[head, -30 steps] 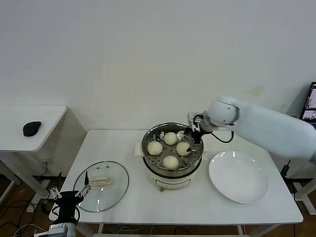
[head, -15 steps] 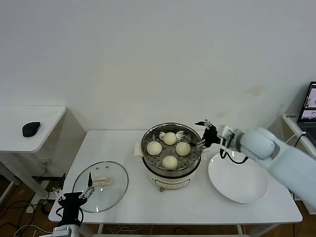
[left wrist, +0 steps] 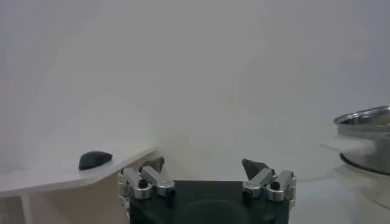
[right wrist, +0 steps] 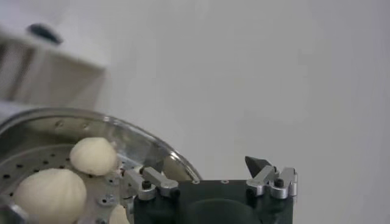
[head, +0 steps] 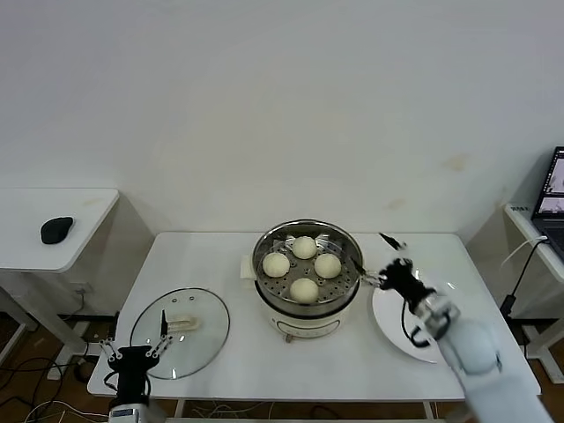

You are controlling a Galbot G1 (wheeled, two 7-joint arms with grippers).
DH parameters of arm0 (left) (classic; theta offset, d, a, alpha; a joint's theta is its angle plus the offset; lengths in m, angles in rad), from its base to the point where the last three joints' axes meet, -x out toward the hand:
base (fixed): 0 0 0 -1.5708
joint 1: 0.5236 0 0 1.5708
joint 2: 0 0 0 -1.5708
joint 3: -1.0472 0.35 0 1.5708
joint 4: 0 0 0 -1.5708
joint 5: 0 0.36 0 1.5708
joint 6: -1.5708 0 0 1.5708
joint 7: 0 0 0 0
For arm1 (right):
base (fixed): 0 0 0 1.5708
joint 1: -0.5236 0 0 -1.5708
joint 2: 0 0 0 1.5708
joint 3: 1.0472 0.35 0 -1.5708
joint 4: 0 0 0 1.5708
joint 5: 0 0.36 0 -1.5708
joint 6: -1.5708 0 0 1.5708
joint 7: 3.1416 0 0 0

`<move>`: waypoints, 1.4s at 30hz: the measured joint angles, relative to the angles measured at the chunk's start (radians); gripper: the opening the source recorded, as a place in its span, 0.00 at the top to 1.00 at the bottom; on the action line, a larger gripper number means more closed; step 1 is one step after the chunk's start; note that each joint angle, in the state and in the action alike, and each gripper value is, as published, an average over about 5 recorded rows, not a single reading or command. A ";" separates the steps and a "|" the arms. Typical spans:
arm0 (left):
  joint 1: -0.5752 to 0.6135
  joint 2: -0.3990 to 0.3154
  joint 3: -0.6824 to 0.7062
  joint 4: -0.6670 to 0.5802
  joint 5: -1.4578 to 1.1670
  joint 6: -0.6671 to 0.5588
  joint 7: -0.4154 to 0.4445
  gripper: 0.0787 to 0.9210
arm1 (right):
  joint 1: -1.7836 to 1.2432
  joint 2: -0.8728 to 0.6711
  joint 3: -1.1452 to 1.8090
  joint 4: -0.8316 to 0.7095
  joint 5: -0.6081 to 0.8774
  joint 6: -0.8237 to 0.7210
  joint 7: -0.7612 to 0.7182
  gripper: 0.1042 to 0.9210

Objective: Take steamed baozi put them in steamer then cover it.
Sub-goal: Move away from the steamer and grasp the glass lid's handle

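Showing steamer [head: 307,304], four baozi [head: 304,290], unlabelled

The right arm hides part of the flat round white plate [head: 394,330], and the lower frame edge crops that arm.

Steamer [head: 307,304]: shiny stainless-steel pot w/ perforated metal tray, on a smooth cream plastic-looking base. Four baozi [head: 304,290]: smooth, matt, pale dough. Cover [head: 181,330]: clear glossy glass, metal rim, cream handle. Plate [head: 392,322]: glossy white. Table [head: 211,256]: smooth matt white. Mouse [head: 56,229]: matt black.
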 measured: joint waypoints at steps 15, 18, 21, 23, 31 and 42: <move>0.046 0.106 -0.082 0.133 0.670 -0.017 -0.028 0.12 | -0.294 0.252 0.391 0.077 0.006 0.010 0.078 0.12; 0.033 0.128 -0.078 0.162 0.765 -0.015 -0.021 0.12 | -0.317 0.280 0.433 0.088 0.006 0.010 0.091 0.12; 0.009 0.148 -0.068 0.197 0.835 -0.013 -0.011 0.12 | -0.336 0.303 0.467 0.095 0.004 0.012 0.099 0.12; -0.011 0.161 -0.060 0.222 0.872 -0.010 -0.004 0.12 | -0.347 0.316 0.487 0.097 0.003 0.015 0.102 0.12; -0.107 0.197 -0.017 0.326 0.961 0.000 0.020 0.12 | -0.381 0.355 0.545 0.096 -0.008 0.025 0.109 0.12; -0.238 0.218 0.037 0.435 1.015 0.011 0.036 0.12 | -0.398 0.384 0.569 0.085 -0.039 0.030 0.105 0.12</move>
